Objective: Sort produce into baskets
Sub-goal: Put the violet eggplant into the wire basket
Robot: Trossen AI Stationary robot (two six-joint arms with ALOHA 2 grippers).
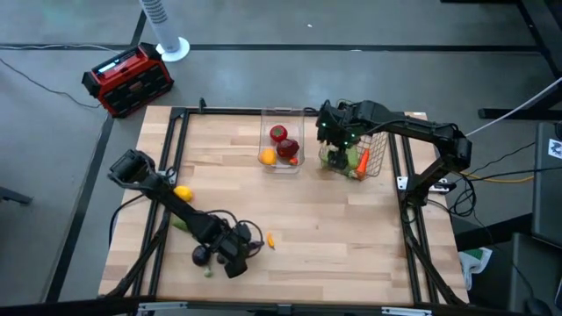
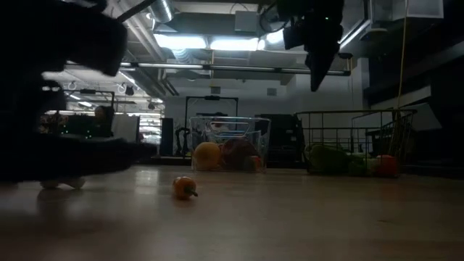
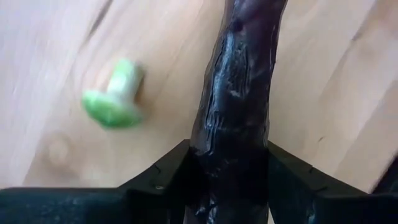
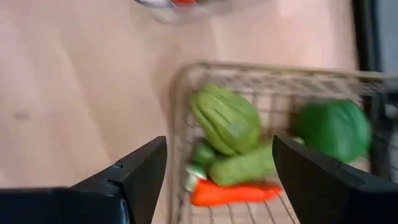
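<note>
My left gripper is low at the table's near left, shut on a dark purple eggplant. A small green and white piece lies on the wood beside it. My right gripper hangs open and empty above the copper wire basket, which holds green vegetables and a carrot. The clear bin at the far middle holds a red tomato, a dark red apple and an orange. A lemon and a tiny orange chili lie loose on the table. My left gripper pinches the eggplant between its two fingers, one finger on each long side. The eggplant reaches out lengthwise past the fingers, low over the wood. Whether it rests on the table I cannot tell.
A red and black box and a white fan base stand on the floor beyond the table's far left corner. Bare wood spreads over the table's middle and near right. The chili also shows in the low view.
</note>
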